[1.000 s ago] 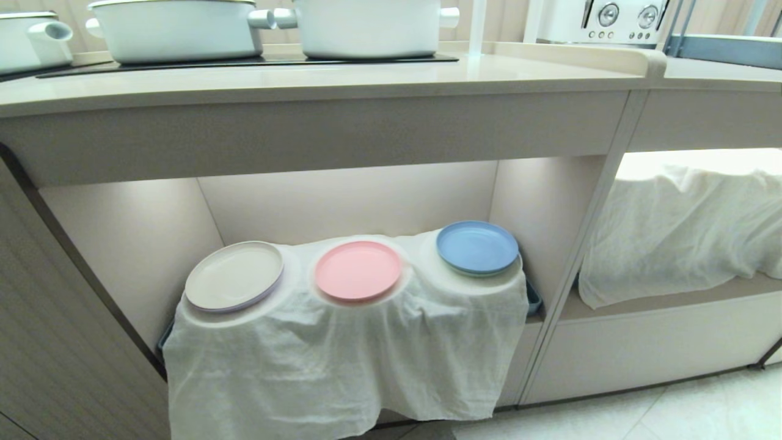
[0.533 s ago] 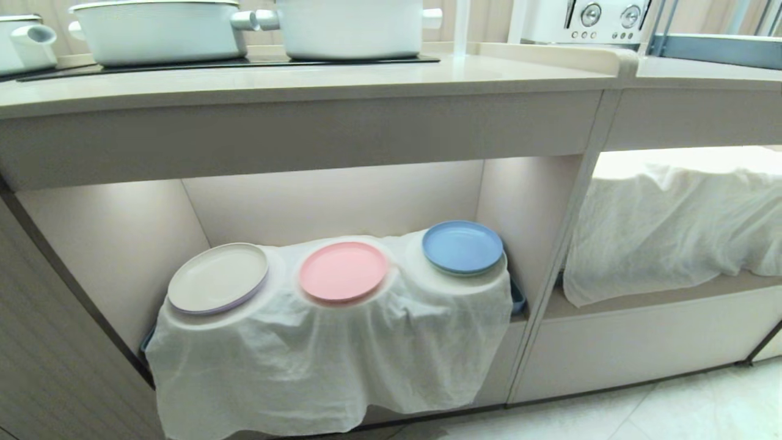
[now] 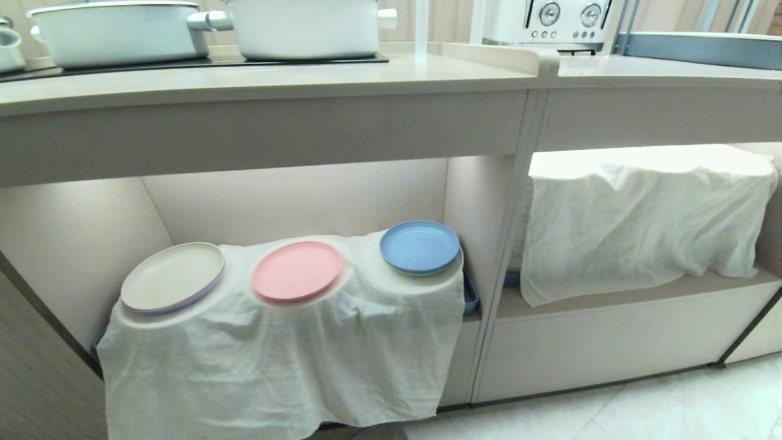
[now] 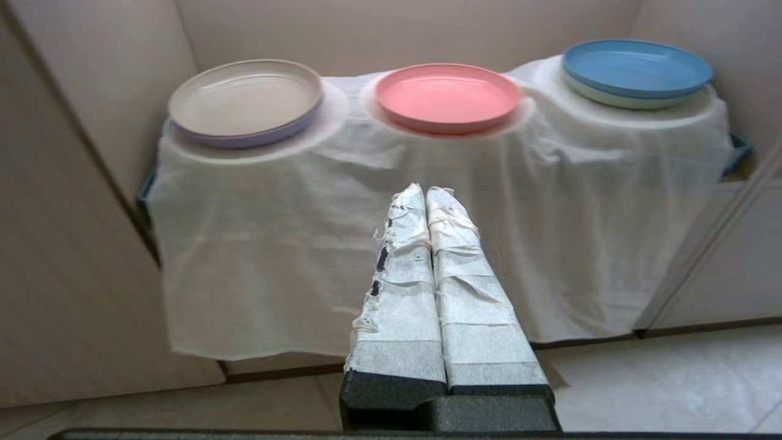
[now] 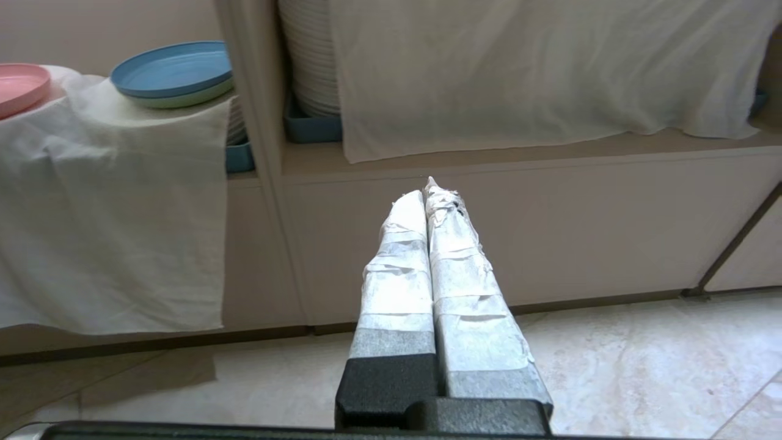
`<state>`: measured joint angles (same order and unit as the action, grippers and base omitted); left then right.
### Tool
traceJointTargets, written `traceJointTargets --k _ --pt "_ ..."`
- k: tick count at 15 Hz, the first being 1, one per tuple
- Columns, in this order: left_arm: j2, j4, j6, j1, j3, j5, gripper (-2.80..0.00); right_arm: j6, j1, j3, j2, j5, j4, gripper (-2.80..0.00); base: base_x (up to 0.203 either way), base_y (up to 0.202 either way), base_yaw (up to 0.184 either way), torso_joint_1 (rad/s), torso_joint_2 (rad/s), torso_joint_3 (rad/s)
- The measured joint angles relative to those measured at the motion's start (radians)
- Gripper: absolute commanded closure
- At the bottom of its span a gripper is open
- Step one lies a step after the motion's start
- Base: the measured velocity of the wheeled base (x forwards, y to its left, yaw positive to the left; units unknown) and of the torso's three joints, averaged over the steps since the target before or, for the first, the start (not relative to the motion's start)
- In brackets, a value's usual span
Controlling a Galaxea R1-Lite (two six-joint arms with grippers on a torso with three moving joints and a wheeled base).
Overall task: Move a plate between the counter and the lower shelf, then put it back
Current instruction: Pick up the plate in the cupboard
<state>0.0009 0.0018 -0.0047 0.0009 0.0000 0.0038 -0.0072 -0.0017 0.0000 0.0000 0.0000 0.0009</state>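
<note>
Nothing moved yet: plate (image 3: 297,270) on middle mound of lower shelf (image 3: 293,201), counter (image 3: 256,76) bare of plates. Left gripper (image 4: 426,194) and right gripper (image 5: 426,194) fingers clenched, empty, well above the floor. Whole round trip pending.

Light is soft and even — brightest inside the lower shelf (image 3: 293,195), where a hidden source under the counter (image 3: 263,79) washes the back wall pale and almost bleaches the top of the far-right cloth (image 3: 641,177). Shadows are faint. The head view bows straight edges near its borders — both wrist views look slightly soft.
</note>
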Motion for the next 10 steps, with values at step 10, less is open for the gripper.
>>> traceJointTargets --k 10 --pt "0.0 0.0 -0.001 0.0 0.0 0.0 0.0 0.0 0.0 0.0 0.0 0.0 0.0 0.0 0.0 -0.042 0.0 0.001 0.0 0.001"
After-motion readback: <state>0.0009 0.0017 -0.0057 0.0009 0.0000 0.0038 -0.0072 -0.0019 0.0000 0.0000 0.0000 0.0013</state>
